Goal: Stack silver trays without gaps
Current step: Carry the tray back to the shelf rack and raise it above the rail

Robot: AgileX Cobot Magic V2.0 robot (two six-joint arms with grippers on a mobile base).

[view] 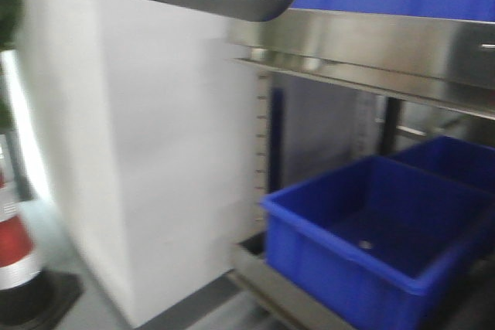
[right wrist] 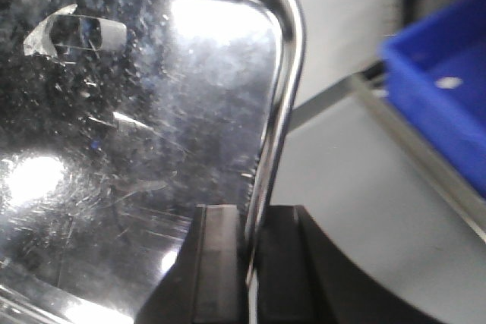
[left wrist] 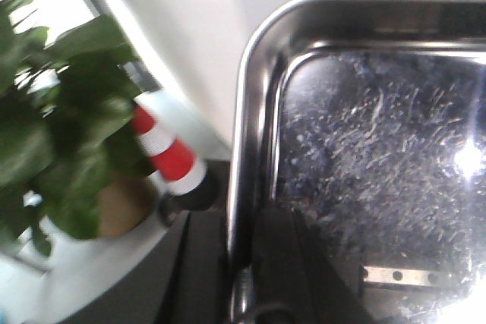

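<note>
A leafy plant (left wrist: 53,111) fills 9 o'clock of the left wrist view, with a red-and-white striped cone (left wrist: 168,158) beside it. At 6 o'clock the left claw (left wrist: 241,263) is clenched on the rolled rim of the tray (left wrist: 380,149), whose floor is scratched and mirror-bright. The right claw (right wrist: 249,252), also at 6 o'clock, pinches the opposite rim near a rounded corner. From the front, the tray hangs at 12 o'clock. Its corner is near the steel shelf rail (view: 371,48), and there is open air down to a glossy blue bin (view: 371,229) at 4 o'clock.
</note>
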